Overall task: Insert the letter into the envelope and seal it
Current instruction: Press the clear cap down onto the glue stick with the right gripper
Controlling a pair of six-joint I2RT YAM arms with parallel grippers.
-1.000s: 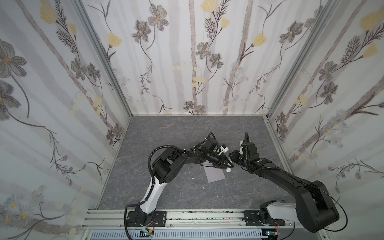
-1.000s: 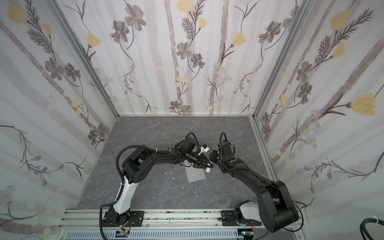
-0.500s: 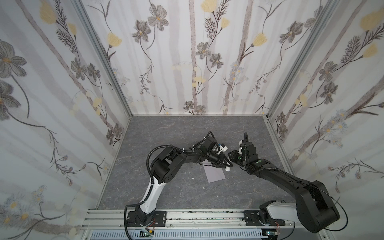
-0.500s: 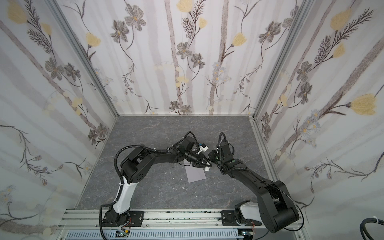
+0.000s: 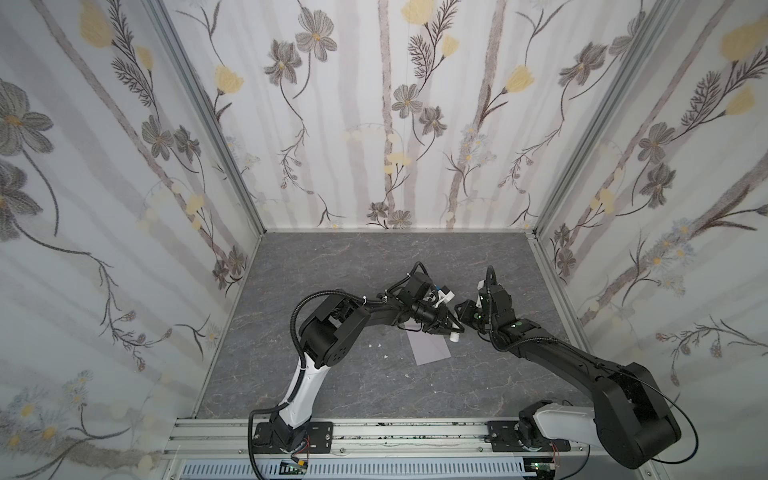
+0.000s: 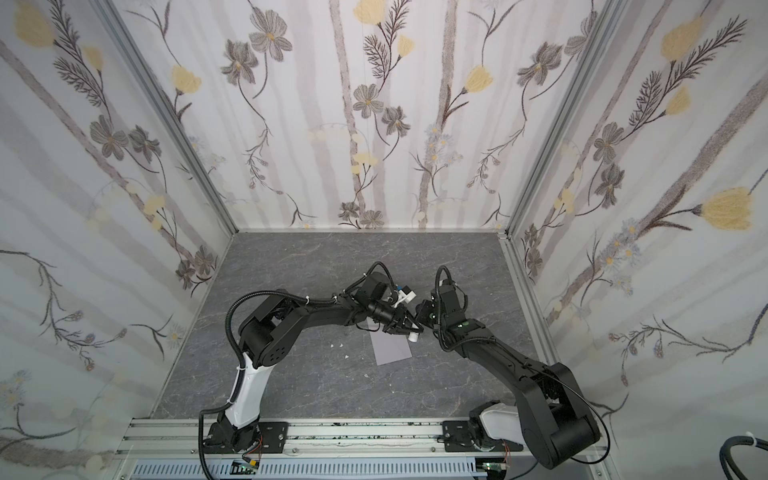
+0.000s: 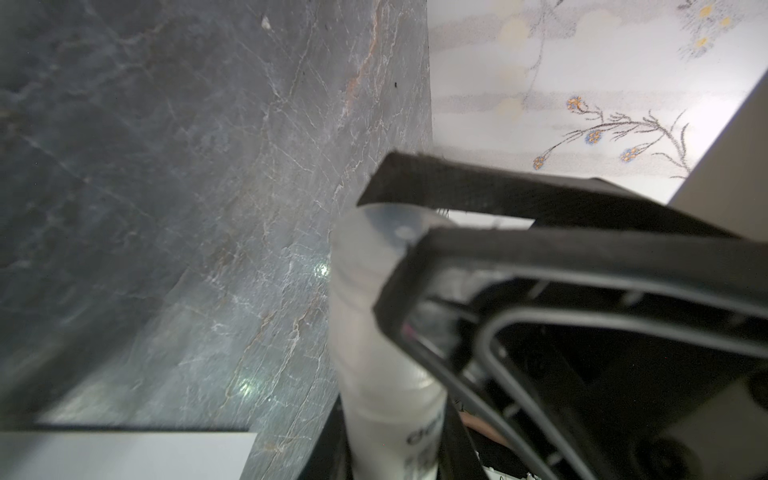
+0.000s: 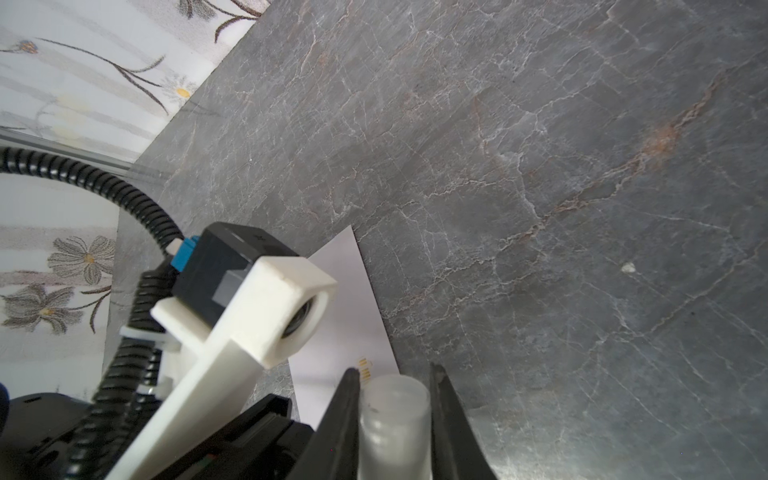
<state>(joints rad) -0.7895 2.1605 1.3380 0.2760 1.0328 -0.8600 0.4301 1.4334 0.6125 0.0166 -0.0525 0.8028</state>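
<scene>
Right wrist view: pale purple envelope (image 8: 345,324) lies flat, tiny orange mark; left gripper (image 5: 448,330) and right gripper (image 8: 394,370) pinch the glue stick (image 8: 395,419).

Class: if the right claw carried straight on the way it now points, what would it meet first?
Most likely the envelope: the right claw, shut on the glue stick, aims at its edge near the reddish mark. Depth is unclear; the table beside it is possible.
</scene>
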